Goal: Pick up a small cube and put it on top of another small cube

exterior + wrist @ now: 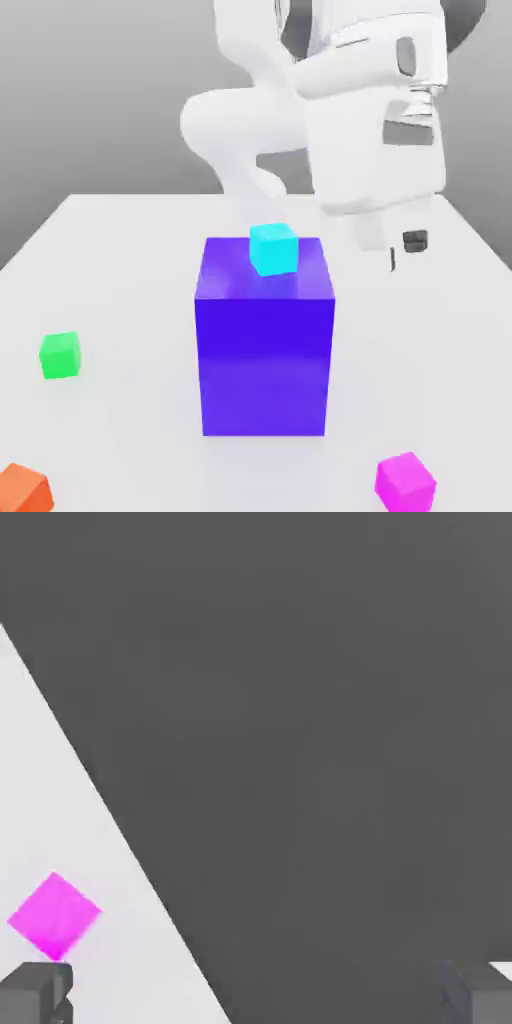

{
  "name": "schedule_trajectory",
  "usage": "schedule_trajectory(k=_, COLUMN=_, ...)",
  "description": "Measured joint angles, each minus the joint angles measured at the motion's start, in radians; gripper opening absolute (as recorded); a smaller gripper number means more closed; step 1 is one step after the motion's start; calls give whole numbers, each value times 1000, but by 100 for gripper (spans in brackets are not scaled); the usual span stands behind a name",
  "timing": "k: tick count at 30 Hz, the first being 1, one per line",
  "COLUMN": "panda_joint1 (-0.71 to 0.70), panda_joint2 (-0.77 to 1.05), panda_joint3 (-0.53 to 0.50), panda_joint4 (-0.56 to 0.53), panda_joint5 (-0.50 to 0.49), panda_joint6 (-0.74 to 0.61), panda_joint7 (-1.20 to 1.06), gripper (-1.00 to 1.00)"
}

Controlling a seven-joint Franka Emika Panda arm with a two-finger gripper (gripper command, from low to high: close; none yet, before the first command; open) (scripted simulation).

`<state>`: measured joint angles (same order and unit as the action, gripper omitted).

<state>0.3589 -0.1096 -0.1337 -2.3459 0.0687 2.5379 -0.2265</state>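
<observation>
A flat white table (130,260) fills the lower part of the exterior view, its far edge meeting a plain grey backdrop (90,90) that lightens toward the top. In the hand view the same white surface ends at a straight edge with dark grey beyond it.

In the middle of the table stands a big blue-violet block (265,345), upright and square to the camera. A small cyan cube (274,248) rests on the block's top face, toward its far edge.

The small magenta-pink cube (405,481) lies on the table at the near right of the exterior view, well apart from the block; in the hand view it appears as a diamond (54,915) on the white surface, near the table's edge. The bright green cube (60,355) sits on the table at the exterior view's left, apart from the block and on the opposite side from the magenta one. A small orange cube (22,490) lies at the near left corner, cut by the frame.

The white arm (330,110) hangs above the table behind and to the right of the block. Its gripper (265,994) is spread wide and empty, one dark fingertip (35,992) at each side of the hand view, touching nothing.
</observation>
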Motion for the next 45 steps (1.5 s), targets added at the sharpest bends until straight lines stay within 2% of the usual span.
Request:
schedule_trajectory(k=7, panda_joint1=44, panda_joint2=204, panda_joint3=27, panda_joint4=-14, panda_joint5=21, panda_joint6=70, panda_joint7=-304, gripper=0)
schedule_trajectory(k=13, panda_joint1=43, panda_joint2=376, panda_joint3=73, panda_joint4=-26, panda_joint5=-15, panda_joint6=132, panda_joint7=-525, gripper=0)
schedule_trajectory(k=18, panda_joint1=33, panda_joint2=545, panda_joint3=97, panda_joint4=-3, panda_joint5=-26, panda_joint6=247, panda_joint7=-584, gripper=0)
schedule_trajectory(k=19, panda_joint1=30, panda_joint2=577, panda_joint3=100, panda_joint4=3, panda_joint5=-24, panda_joint6=272, panda_joint7=-587, gripper=-100)
schedule_trajectory(k=26, panda_joint1=29, panda_joint2=584, panda_joint3=101, panda_joint4=5, panda_joint5=-24, panda_joint6=275, panda_joint7=-588, gripper=-100)
schedule_trajectory(k=31, panda_joint1=35, panda_joint2=444, panda_joint3=88, panda_joint4=-24, panda_joint5=-34, panda_joint6=163, panda_joint7=-564, gripper=-100)
schedule_trajectory(k=45, panda_joint1=-178, panda_joint2=395, panda_joint3=-171, panda_joint4=-62, panda_joint5=7, panda_joint6=169, panda_joint7=-459, gripper=-100)
